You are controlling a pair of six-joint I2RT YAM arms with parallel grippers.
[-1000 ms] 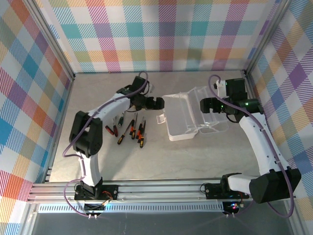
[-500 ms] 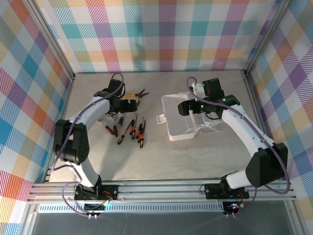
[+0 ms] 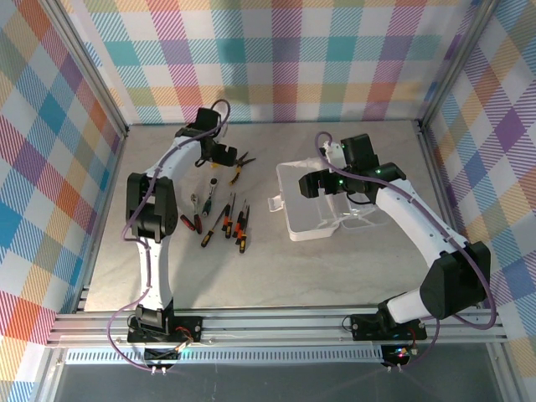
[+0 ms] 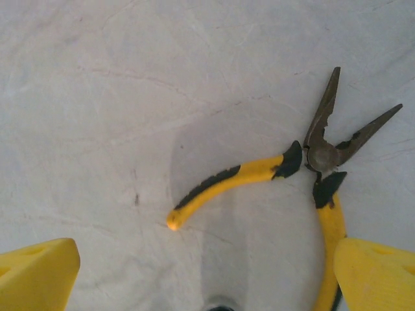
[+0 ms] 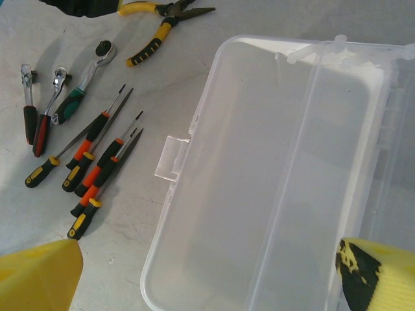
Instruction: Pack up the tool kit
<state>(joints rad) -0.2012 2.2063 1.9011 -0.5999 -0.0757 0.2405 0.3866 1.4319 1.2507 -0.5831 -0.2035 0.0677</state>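
We are looking down on the grey table, where the translucent plastic box is lying open right of centre, its tray still holding no tools, so the packing is yet to begin. The left arm is changing most: a second ago it was reaching across toward the box, half a second ago it was passing over the row of tools, and now it is stretching toward the back of the table. That is putting the left gripper directly above the yellow-handled pliers; from the wrist we are seeing its fingers spread wide, grasping nothing, with the pliers lying flat on the table between and ahead of them, handles splayed. We are judging the pliers to be the first pick. The right arm is shifting less: its right gripper was by the lid side a second ago and is now hanging over the tray, fingers likewise spread and empty, barely differing from half a second ago. The box and pliers are staying where they were. The green-handled ratchet and the screwdrivers are lying untouched left of the box.
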